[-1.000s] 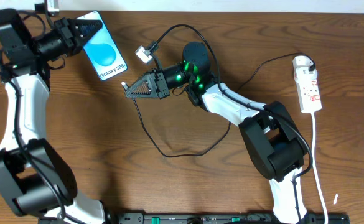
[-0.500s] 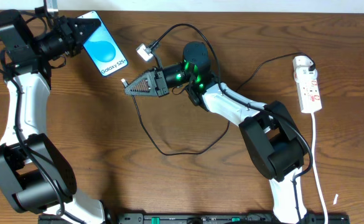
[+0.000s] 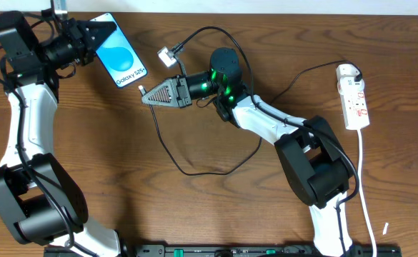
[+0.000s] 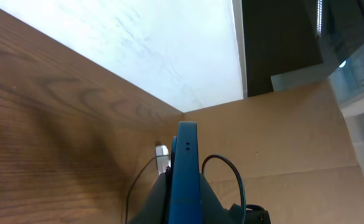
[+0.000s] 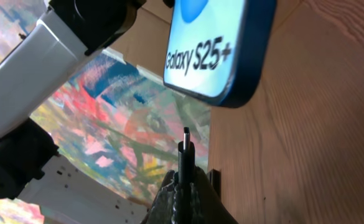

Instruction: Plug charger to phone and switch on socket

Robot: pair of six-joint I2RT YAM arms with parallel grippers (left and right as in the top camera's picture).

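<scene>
Nearer the phone (image 3: pixel 121 60) pinched in our left gripper (image 3: pixel 106 33), our right gripper (image 3: pixel 148 97) has carried the clamped charger (image 5: pixel 185 151); we should square its tip to the phone's edge.

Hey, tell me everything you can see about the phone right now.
The phone is a slim rectangle with a dark blue edge and rounded corners. Its lit pale screen shows a blue circle and dark "Galaxy S25+" text. The left gripper is shut on its far end, holding it tilted at the table's back left. The plug tip points at its near edge, not yet touching.
</scene>
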